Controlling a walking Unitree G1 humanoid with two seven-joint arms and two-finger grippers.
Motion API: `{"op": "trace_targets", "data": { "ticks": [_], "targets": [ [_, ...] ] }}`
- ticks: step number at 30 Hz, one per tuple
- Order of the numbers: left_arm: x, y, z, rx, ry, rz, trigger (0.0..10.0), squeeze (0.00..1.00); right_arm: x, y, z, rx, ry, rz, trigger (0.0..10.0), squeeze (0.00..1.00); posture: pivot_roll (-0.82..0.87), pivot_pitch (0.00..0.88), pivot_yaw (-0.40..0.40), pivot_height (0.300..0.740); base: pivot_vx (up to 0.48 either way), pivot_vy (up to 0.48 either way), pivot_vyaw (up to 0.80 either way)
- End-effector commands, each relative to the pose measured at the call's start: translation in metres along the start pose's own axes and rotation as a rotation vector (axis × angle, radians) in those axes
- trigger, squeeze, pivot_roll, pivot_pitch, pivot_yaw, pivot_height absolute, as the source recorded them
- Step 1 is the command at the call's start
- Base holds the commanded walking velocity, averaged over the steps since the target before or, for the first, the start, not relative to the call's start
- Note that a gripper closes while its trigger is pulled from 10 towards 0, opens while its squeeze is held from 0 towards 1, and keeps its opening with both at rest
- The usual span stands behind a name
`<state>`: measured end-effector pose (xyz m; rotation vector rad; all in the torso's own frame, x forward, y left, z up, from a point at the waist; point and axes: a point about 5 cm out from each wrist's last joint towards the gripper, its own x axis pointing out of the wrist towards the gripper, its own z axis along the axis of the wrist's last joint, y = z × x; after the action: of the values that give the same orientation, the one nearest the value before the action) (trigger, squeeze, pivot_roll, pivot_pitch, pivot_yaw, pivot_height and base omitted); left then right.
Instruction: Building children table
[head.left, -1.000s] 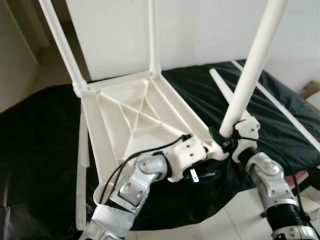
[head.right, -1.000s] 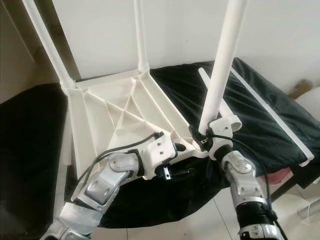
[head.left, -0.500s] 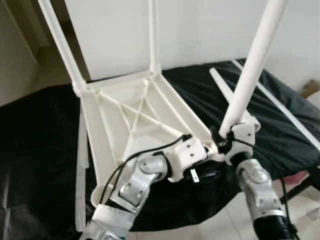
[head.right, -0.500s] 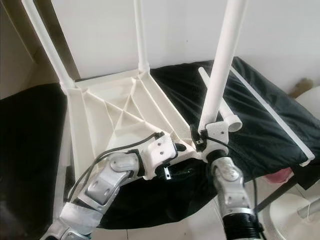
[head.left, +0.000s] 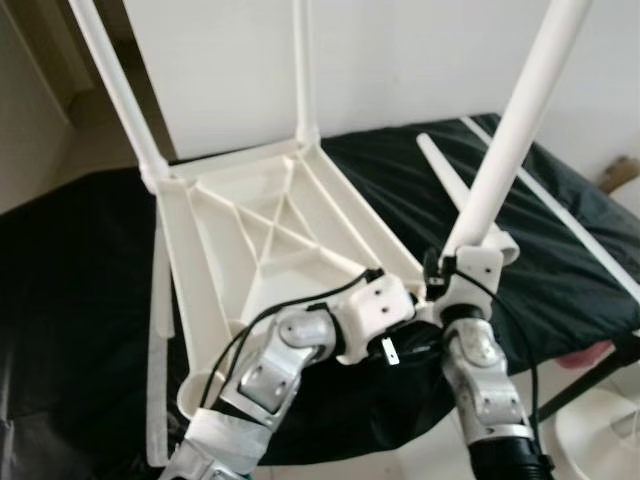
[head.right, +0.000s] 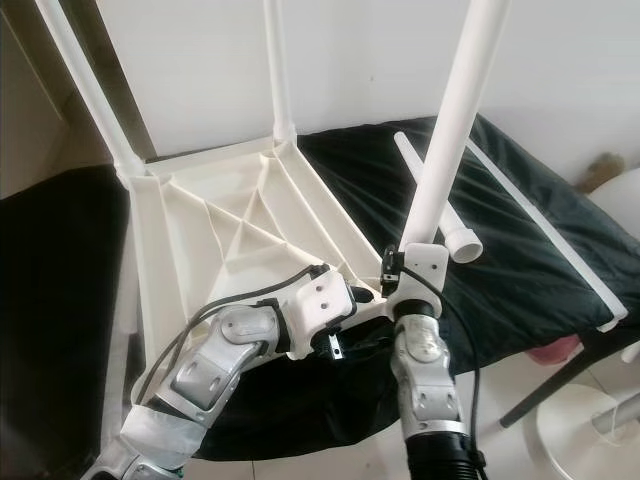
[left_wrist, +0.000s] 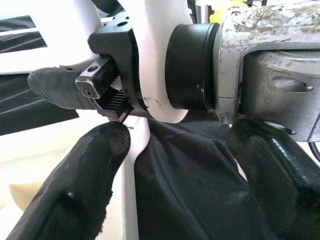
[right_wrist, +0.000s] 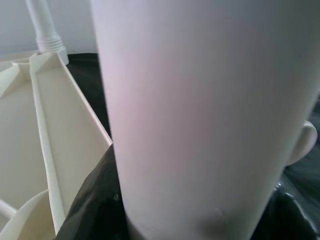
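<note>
- Left eye view: the white table top (head.left: 270, 235) is lying upside down on the black cloth (head.left: 70, 300), with two legs already standing up at its far corners.
- The right gripper (head.left: 452, 272) is clamped on a third table leg (head.left: 510, 140), which has tipped slightly right at the near corner socket (almost lined up).
- The left gripper (head.left: 400, 345) is sitting at that corner's edge; I cannot tell how wide it is.
- A spare leg (head.left: 445, 180) is lying nearby.

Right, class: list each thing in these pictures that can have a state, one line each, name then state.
Table top: upside down on the black cover, ribs facing up.
Far legs: two fitted, upright in the far corners.
Third leg: held by the right gripper, tilted, at the near corner.
Spare leg: loose, lying on the cover.
Left gripper: at the table top's near edge.
</note>
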<state>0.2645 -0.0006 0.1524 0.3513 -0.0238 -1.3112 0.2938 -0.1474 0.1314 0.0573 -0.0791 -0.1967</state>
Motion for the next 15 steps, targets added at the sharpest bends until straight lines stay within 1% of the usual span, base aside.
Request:
{"op": "trace_targets", "data": {
  "ticks": [1,6,15],
  "targets": [
    [-0.0020,0.0038,-0.0017,-0.004,0.006,0.074,10.0,0.00,-0.0049,0.0011,-0.0130,0.038,0.076,-0.022,10.0,0.00,-0.06,0.011,0.031,0.740,0.000,0.000,0.00],
    [-0.0049,0.0058,-0.0031,0.002,0.013,0.080,10.0,0.00,-0.0076,-0.0014,-0.0123,0.025,0.072,-0.027,10.0,0.00,-0.06,0.006,0.029,0.740,0.000,0.000,0.00],
    [-0.0060,0.0083,-0.0039,0.012,0.014,0.091,10.0,0.00,-0.0118,0.0000,-0.0111,0.015,0.072,-0.035,10.0,0.00,-0.06,0.000,0.035,0.740,0.000,0.000,0.00]
  ]
}}
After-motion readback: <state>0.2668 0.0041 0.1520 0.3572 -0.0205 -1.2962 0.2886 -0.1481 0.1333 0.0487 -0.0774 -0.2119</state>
